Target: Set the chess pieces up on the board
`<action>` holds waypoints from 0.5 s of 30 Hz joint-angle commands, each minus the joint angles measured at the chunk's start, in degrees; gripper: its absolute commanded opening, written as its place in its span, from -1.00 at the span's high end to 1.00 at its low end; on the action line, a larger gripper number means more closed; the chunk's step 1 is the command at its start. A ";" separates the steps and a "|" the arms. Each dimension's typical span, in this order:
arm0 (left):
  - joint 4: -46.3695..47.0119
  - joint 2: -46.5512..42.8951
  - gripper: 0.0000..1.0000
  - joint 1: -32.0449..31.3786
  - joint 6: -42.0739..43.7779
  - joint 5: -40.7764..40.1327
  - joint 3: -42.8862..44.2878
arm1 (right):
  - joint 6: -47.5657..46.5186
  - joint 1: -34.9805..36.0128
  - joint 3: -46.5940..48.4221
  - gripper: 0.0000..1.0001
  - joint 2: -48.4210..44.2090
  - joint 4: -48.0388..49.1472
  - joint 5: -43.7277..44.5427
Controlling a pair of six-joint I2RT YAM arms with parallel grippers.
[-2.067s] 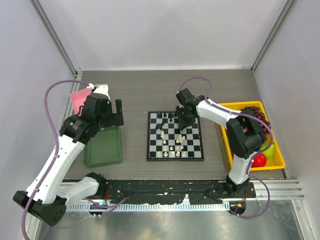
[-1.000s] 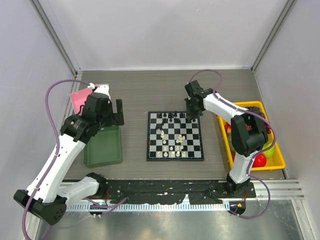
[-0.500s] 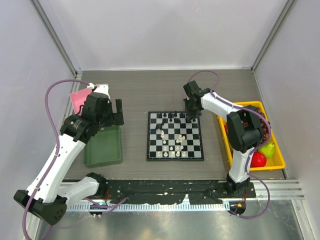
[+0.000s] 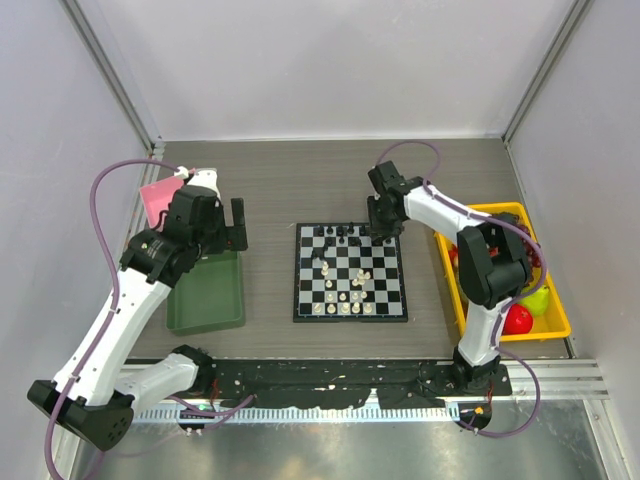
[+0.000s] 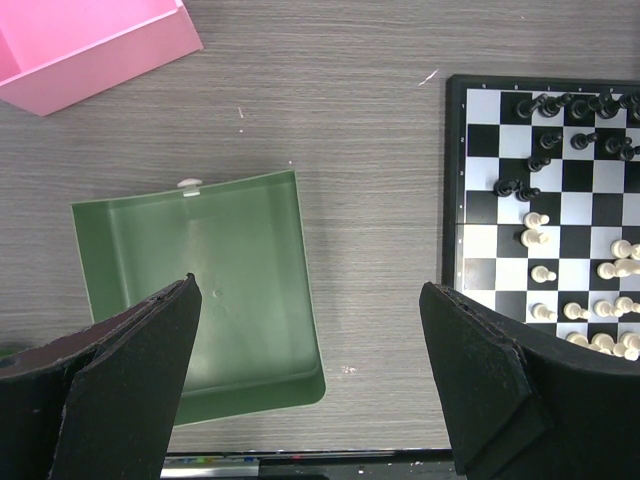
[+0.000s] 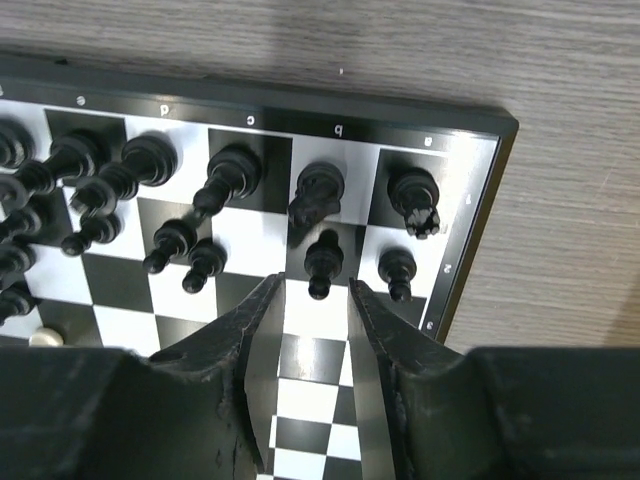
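The checkered board (image 4: 351, 318) lies in the middle of the table. Black pieces (image 4: 343, 233) stand along its far rows, white pieces (image 4: 345, 300) mostly near the front. My right gripper (image 4: 379, 231) hangs over the board's far right corner. In the right wrist view its fingers (image 6: 262, 330) stand narrowly apart and empty (image 6: 315, 287), with a black pawn (image 6: 322, 258) upright just beyond the tips, untouched. My left gripper (image 4: 238, 225) is wide open and empty (image 5: 310, 290), high over the green tray's (image 5: 120, 230) right edge, left of the board (image 5: 455, 180).
A pink box (image 4: 160, 195) sits at the back left beside the green tray (image 4: 207, 297). A yellow bin (image 4: 502, 211) with fruit stands right of the board. Grey walls close in the table on three sides.
My right gripper has moved slightly closer to the board's far right corner, and its jaws now stand apart by a black pawn. The left arm has not moved.
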 commanded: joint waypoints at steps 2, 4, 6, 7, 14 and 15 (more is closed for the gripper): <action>1.46 -1.79 -0.98 0.43 -0.10 -0.83 -0.61 | 0.33 0.69 -0.93 0.23 -7.36 0.62 -0.96; 1.37 -2.14 -0.98 0.43 -0.28 -0.83 -0.78 | 0.50 1.39 -1.10 0.23 -8.07 0.97 -1.57; 1.37 -2.40 -0.98 0.43 -0.28 -0.83 -0.96 | 0.86 2.10 -0.93 0.22 -7.90 1.67 -1.93; 1.46 -2.49 -0.98 0.43 -0.37 -0.83 -0.96 | 1.21 2.36 -0.84 0.22 -7.63 2.02 -4.11; 1.11 -3.46 -0.98 0.43 -0.37 -1.09 -1.22 | 2.26 3.77 1.70 0.25 -3.51 2.55 -4.48; 1.11 -3.63 -0.98 0.43 -0.37 -1.00 -1.31 | 2.26 3.85 2.23 0.27 -2.80 2.12 -4.57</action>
